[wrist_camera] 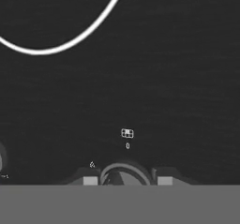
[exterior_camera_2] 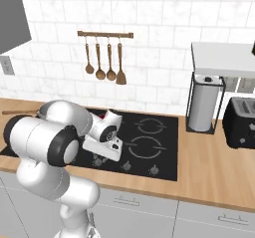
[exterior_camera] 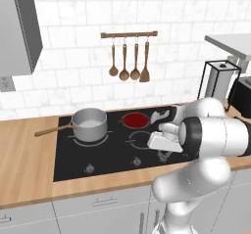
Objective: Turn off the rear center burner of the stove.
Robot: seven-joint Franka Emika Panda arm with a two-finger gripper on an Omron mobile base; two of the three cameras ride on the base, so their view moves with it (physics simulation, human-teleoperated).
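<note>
The stove (exterior_camera: 117, 150) is a flat black glass cooktop set in the wooden counter. Its rear center burner (exterior_camera: 135, 120) glows red behind my hand, and a sliver of it (exterior_camera_2: 102, 116) shows past my arm in the right base view. My gripper (exterior_camera: 164, 155) (exterior_camera_2: 98, 161) points down, low over the knob row at the stove's front edge. In the hand view a small grey knob (wrist_camera: 124, 173) sits between my fingertips (wrist_camera: 90, 180), with a thin gap on each side. The gripper (wrist_camera: 126, 180) is open.
A steel pot (exterior_camera: 89, 123) with a wooden handle stands on the rear left burner. More knobs (exterior_camera: 89, 168) (exterior_camera_2: 154, 170) line the front edge. A paper towel holder (exterior_camera_2: 204, 105) and a black toaster (exterior_camera_2: 241, 122) stand on the counter to the right. Utensils (exterior_camera: 129, 61) hang on the wall.
</note>
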